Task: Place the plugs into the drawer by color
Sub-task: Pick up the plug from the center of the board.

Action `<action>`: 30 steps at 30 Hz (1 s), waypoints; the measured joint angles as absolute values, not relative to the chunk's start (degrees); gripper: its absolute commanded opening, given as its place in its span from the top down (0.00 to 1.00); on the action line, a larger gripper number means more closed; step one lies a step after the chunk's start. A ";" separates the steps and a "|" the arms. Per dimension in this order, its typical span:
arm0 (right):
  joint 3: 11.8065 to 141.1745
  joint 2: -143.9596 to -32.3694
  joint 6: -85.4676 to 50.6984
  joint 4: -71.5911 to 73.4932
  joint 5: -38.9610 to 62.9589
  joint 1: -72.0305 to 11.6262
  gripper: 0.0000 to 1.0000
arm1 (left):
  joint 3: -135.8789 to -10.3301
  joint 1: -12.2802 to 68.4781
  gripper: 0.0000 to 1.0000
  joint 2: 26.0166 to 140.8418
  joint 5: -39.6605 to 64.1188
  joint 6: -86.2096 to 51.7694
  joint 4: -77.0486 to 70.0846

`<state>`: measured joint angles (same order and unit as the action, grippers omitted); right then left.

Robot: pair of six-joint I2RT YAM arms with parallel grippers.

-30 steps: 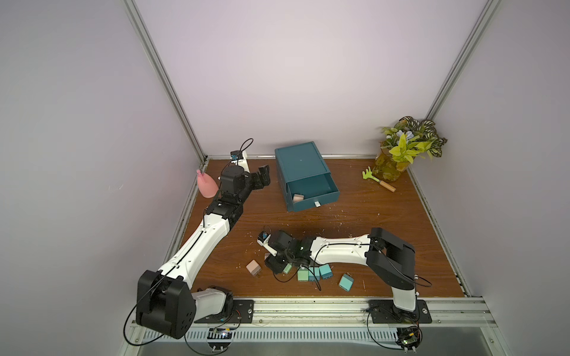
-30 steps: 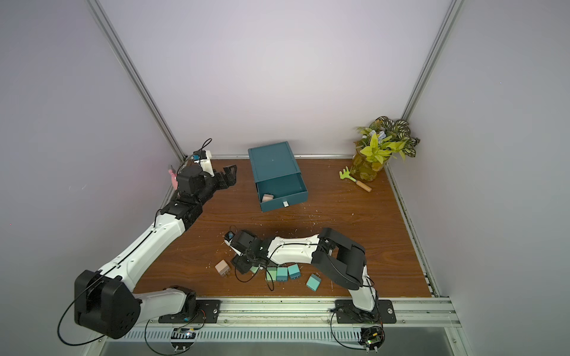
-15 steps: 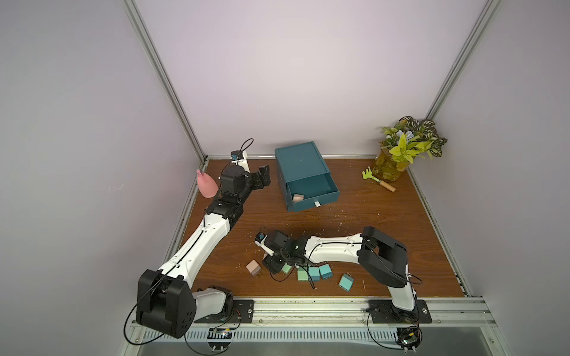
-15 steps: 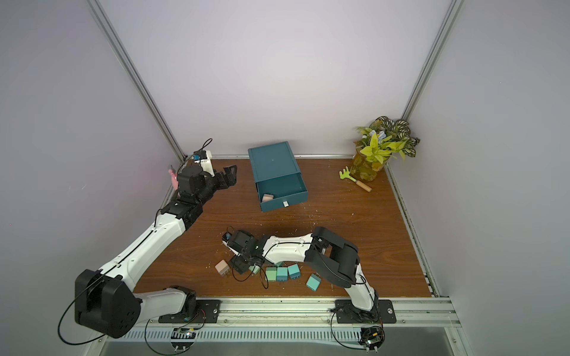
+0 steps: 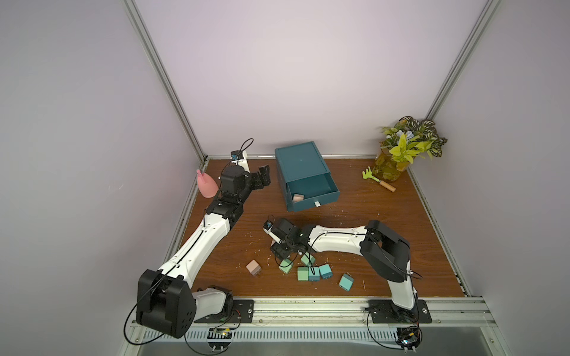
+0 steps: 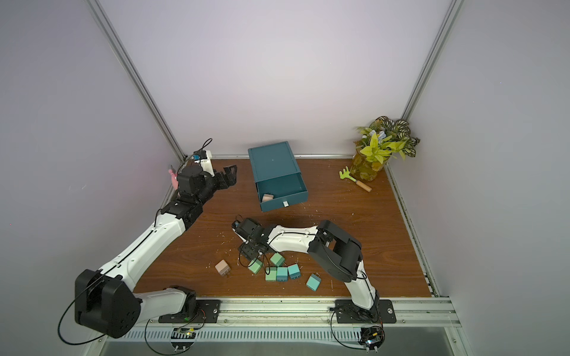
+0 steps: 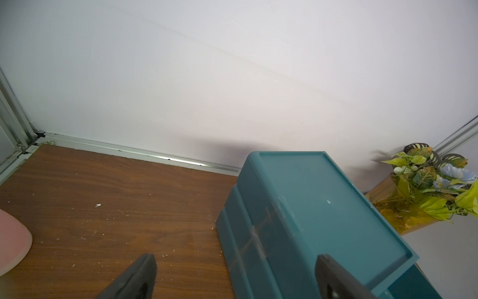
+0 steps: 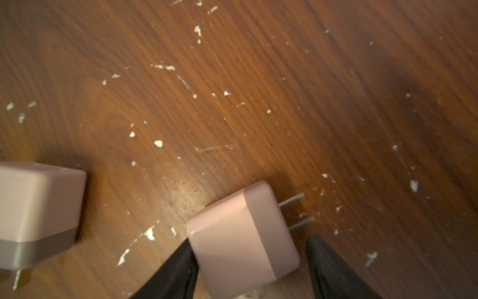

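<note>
Right gripper (image 8: 249, 244): jaws fairly wide, straddling a pink plug (image 8: 232, 225) low in the right wrist frame. One finger (image 8: 181, 266) is against the plug's side. At the other finger a sliver of table (image 8: 284, 90) shows between pad and plug, so it isn't clamped. Prongs point to the upper right. The frame is slightly blurred.

Left gripper (image 7: 236, 274): wide, empty, up beside the cabinet (image 7: 323, 220). In both top views it's near the cabinet's left side but apart.

Around the right gripper:
- second pink plug (image 5: 253, 267), just lower left
- three mint plugs (image 5: 303, 273) and three teal plugs (image 5: 325, 271), clustered just below and right, the nearest mint one almost under the wrist
- white flecks (image 8: 157, 143) on the wood

The cabinet's top drawer (image 5: 320, 200) is pulled out, with a third pink plug (image 5: 298, 197) in its lower-left corner.

Spray bottle (image 5: 206, 186), rake (image 5: 374, 178) and plant (image 5: 404, 148) are well clear.

Top views hide the straddled plug under the wrist, so only the right wrist view shows it. The left wrist view shows the cabinet's side and lid, not the drawer contents.
</note>
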<state>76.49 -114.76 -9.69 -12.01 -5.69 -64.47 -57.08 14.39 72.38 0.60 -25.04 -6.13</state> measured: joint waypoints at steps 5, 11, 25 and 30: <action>76.49 -111.31 -14.06 -12.75 -5.67 -64.42 0.28 | -57.08 14.39 0.08 72.38 0.73 -25.06 -6.13; 76.49 -110.00 -24.53 -12.32 -3.33 -63.88 0.24 | -57.08 14.39 0.08 72.38 1.15 -25.12 -6.15; 77.32 -115.02 -33.50 -11.38 4.38 -60.99 0.28 | -57.08 14.39 0.08 72.14 1.87 -25.32 -6.17; 80.03 -117.16 -33.39 -11.68 4.78 -61.01 0.30 | -57.08 14.39 0.08 72.03 2.02 -25.32 -6.17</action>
<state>80.03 -117.16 -33.39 -11.68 4.78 -61.01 -57.08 14.39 72.03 2.02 -25.32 -6.17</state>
